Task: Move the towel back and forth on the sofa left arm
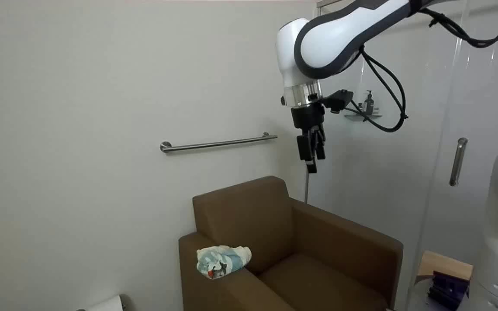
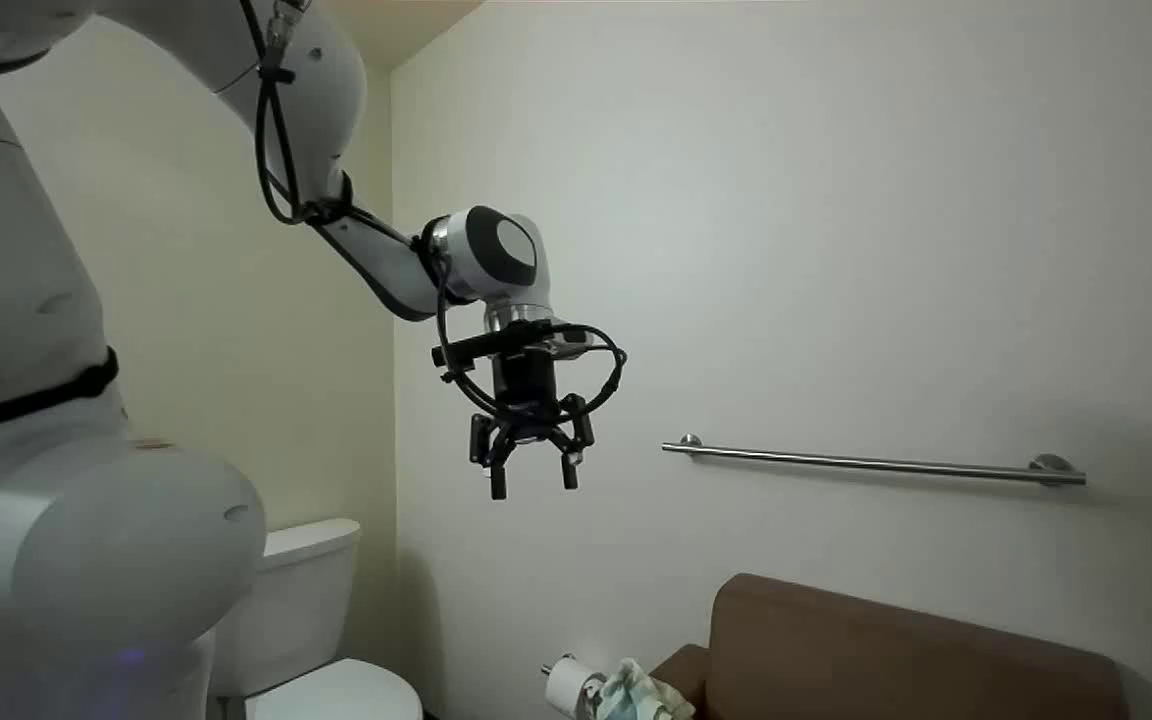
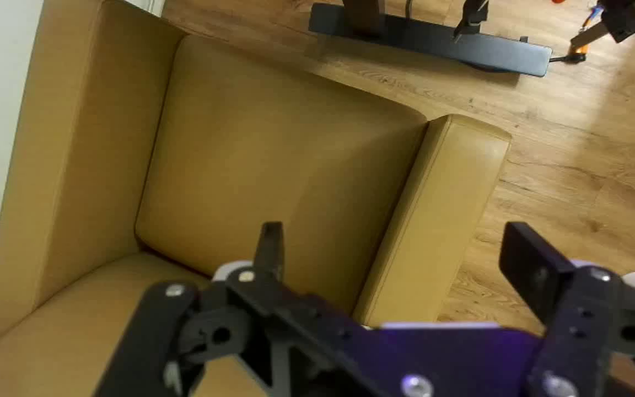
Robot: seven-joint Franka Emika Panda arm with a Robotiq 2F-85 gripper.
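While the black two-fingered Robotiq gripper (image 2: 534,482) hangs high above the brown upholstered sofa (image 1: 327,283), its fingers (image 3: 532,270) spread well apart with nothing between them, the step in hand reads as an approach. And there's the target: a crumpled white-and-blue patterned cloth towel (image 1: 224,261), bunched on top of the broad brown sofa arm (image 1: 231,296), presumably the one meant, near the tall brown backrest (image 1: 240,216). The wrist view offers little help, no towel clearly showing past the gripper's own bulk, so lining up should lean on the exterior views. Good work here means travelling across at height, clear of the backrest and the straight metal wall bar (image 1: 218,144), then dropping plumb with a finger either side of a raised fold. Too deep, and the tips may dig into upholstery; too shallow, and loose cloth will probably slip. Careful too of the white paper roll (image 2: 568,685), beside the towel in an exterior view, its depth hard to judge. Cloth caught, level strokes along the arm's length should suit, pressed lightly so the bundle slides instead of tumbling off the edge.
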